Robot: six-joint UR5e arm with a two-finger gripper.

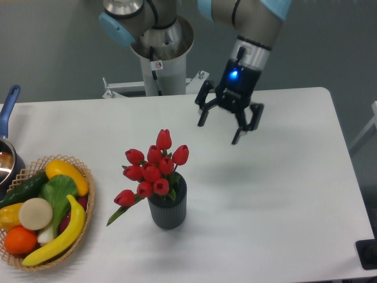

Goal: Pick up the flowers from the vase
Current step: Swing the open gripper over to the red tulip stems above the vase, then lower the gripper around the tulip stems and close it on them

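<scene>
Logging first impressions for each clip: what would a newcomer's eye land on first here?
Probably the red flowers standing in the dark ribbed vase at the table's middle. Next, the open end effector with its blue light, hanging above and to their right. Then the colourful wicker basket of produce at the left edge.

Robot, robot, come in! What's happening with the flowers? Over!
Black two-finger gripper open, empty, above table. Red tulips in dark ribbed vase. Nothing between.

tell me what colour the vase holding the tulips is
Dark grey, with vertical ribs down its sides; the vase shows clearly in the fixed camera view.
</scene>
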